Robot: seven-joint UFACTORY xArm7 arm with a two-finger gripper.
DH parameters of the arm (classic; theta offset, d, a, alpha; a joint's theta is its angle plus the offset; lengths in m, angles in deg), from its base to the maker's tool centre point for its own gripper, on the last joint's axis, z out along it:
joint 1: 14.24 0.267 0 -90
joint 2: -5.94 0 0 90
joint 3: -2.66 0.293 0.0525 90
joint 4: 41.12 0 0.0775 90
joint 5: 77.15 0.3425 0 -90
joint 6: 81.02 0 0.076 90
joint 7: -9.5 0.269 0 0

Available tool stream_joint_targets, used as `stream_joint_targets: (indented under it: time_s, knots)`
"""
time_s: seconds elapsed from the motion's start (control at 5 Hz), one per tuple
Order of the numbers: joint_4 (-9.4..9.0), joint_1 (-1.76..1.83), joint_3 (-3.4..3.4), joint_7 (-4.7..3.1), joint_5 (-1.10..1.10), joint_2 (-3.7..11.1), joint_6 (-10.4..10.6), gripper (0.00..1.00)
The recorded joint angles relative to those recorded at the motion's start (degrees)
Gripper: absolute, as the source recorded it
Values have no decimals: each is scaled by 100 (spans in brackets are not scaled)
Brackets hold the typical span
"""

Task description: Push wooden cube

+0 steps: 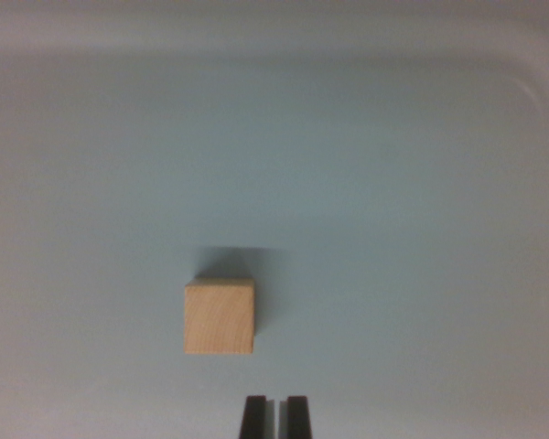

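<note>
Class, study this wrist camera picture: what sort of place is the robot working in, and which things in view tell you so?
Probably a lab test setup: a single light wooden cube lies alone in a plain pale tray with a raised, rounded rim, and a black two-fingered gripper sits just below it, nearly shut.

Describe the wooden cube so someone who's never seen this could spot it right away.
Start with the pale tray filling the wrist view. Just left of centre in its lower half sits the wooden cube, above the dark gripper at the bottom edge. It is the only light tan block there.
</note>
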Motion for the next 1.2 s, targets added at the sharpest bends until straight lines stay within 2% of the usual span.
stream_joint_targets:
  time_s: [0.2, 0.4, 0.6, 0.8, 1.0, 1.2]
  knots:
    - [-221, 13, 8, 8, 2, 53, 248, 0]
    - [-221, 13, 8, 8, 2, 53, 248, 0]
    - [-451, 26, 17, 17, 4, 109, 506, 0]
    - [-451, 26, 17, 17, 4, 109, 506, 0]
    - [-688, 40, 26, 25, 7, 167, 771, 0]
    - [-688, 40, 26, 25, 7, 167, 771, 0]
